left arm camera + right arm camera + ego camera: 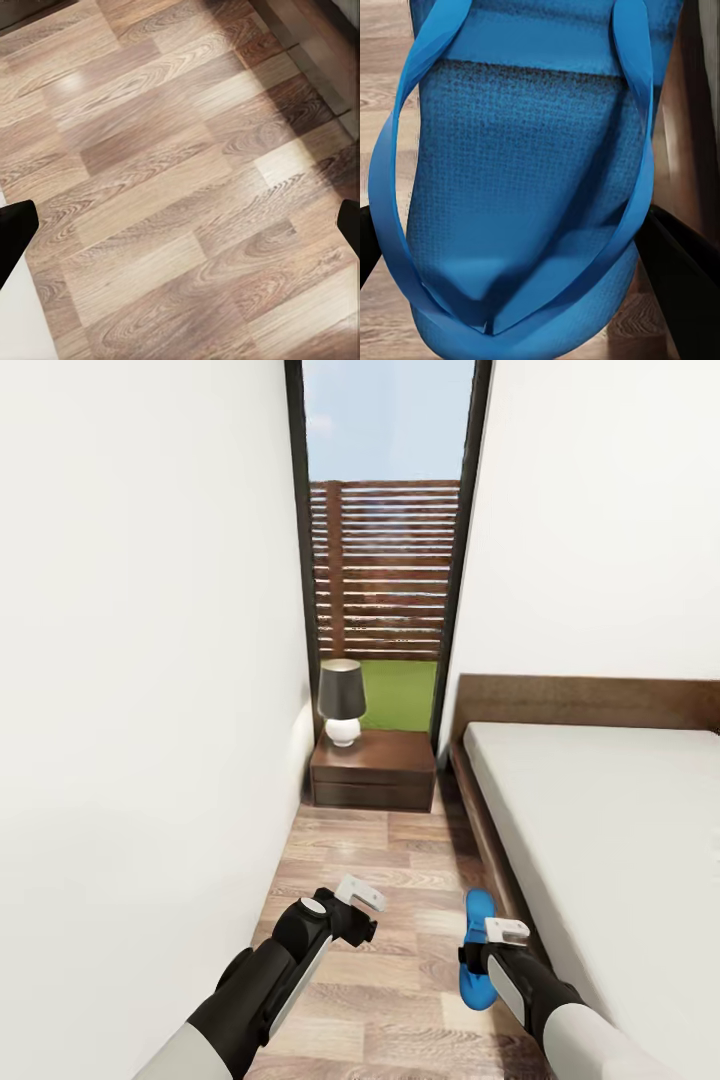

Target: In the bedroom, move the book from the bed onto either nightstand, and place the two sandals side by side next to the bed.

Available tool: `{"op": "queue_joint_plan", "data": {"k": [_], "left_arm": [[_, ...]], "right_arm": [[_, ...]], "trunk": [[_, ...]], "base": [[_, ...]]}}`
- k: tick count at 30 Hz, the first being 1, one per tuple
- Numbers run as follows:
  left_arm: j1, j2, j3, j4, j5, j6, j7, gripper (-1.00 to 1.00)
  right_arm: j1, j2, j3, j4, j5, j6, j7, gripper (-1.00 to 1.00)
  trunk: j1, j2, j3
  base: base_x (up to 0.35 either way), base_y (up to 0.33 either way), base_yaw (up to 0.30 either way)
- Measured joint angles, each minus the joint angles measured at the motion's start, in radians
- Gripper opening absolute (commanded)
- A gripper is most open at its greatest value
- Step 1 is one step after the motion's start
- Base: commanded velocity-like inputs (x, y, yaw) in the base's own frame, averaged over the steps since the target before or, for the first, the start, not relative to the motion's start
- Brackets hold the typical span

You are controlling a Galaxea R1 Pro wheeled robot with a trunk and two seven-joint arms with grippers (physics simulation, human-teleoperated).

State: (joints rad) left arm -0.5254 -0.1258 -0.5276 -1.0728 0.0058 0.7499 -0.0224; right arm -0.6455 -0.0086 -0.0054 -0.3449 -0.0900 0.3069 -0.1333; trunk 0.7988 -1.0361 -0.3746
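A bright blue sandal (478, 913) is held up off the wood floor close to the bed's dark side rail. My right gripper (505, 932) holds it. In the right wrist view the sandal (532, 172) is very close, toe straps up, and the dark fingers (682, 277) stand on either side of it. Over bare floor to the left of the sandal, my left gripper (362, 897) is open and empty; the left wrist view has it (180, 225) above planks. The bed (600, 810) runs along the right. The nightstand (375, 765) stands at the aisle's far end. The book is out of view.
A black-shaded lamp (342, 705) stands on the nightstand. Behind it is a tall dark-framed window (385, 560). A white wall (150, 710) closes the left side, leaving a narrow floor aisle (380, 860) between wall and bed.
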Motion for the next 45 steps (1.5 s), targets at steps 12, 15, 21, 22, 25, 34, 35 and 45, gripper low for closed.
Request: {"op": "queue_joint_plan", "data": {"k": [12,15,21,22,25,34,35,45], "left_arm": [[0.000,0.000,0.000,0.000,0.000,0.000,0.000,1.00],[0.000,0.000,0.001,0.000,0.000,0.000,0.000,1.00],[0.000,0.000,0.001,0.000,0.000,0.000,0.000,1.00],[0.000,0.000,0.001,0.000,0.000,0.000,0.000,1.00],[0.000,0.000,0.001,0.000,0.000,0.000,0.000,1.00],[0.000,0.000,0.001,0.000,0.000,0.000,0.000,1.00],[0.000,0.000,0.001,0.000,0.000,0.000,0.000,1.00],[0.000,0.000,0.001,0.000,0.000,0.000,0.000,1.00]], "right_arm": [[0.000,0.003,0.001,0.001,0.001,0.000,0.000,-1.00],[0.000,0.004,0.001,0.002,0.001,0.000,0.000,-1.00],[0.000,0.004,0.002,0.003,0.001,-0.001,0.000,-1.00],[0.000,0.004,0.002,0.003,0.001,-0.001,0.000,-1.00],[0.000,0.005,0.002,0.004,0.001,-0.001,0.000,-1.00],[0.000,0.007,0.004,0.005,0.001,-0.001,-0.002,-1.00],[0.000,0.007,0.004,0.005,0.001,-0.001,-0.002,-1.00],[0.000,0.008,0.005,0.008,0.002,-0.001,-0.006,-1.00]], "trunk": [[-0.038,0.070,0.018],[-0.050,0.091,0.025],[-0.073,0.133,0.041],[-0.077,0.140,0.044],[-0.088,0.161,0.053],[-0.123,0.224,0.087],[-0.127,0.231,0.091],[-0.165,0.301,0.129]], "base": [[0.000,0.000,-0.150],[0.000,0.000,-0.044],[0.000,0.000,-0.012],[0.000,0.000,-0.004],[0.000,0.000,-0.002],[0.000,0.000,0.000],[0.000,0.000,0.000],[0.000,0.000,0.000]]}}
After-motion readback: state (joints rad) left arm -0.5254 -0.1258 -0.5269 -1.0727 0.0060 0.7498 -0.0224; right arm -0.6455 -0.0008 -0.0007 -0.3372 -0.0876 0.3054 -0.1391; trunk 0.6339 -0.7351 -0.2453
